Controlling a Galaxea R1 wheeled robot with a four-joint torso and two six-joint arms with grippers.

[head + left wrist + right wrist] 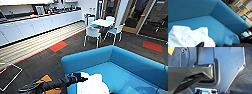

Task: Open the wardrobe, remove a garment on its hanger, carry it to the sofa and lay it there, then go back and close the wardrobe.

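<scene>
Left wrist view gives me my closest look: the white T-shirt (189,36) lies crumpled in a loose heap on the seat of the turquoise sofa (209,8), folds bunched every way, with a dark part of my own arm at the frame's lower edge just beside the cloth. I judge it light, limp and easy to snag; it will sag and slide off anything that grips cloth alone, so the sensible hold would be the hanger at its hook or neck, though I cannot make the hanger out in the bundle. In the head view my left arm comes in low from the left, stretched roughly level toward the sofa's near corner, and the left gripper (79,79) sits at the edge of the white heap (92,83), touching or just short of it. I cannot tell how far its jaws stand apart, nor whether they have hold of any fabric. The right wrist view shows robot plate and bar over dark carpet (243,83), so the right jaws are also beyond my telling. Farther off stand a white table (102,22) with white-and-teal chairs (92,33), then the long white counter (37,25).
</scene>
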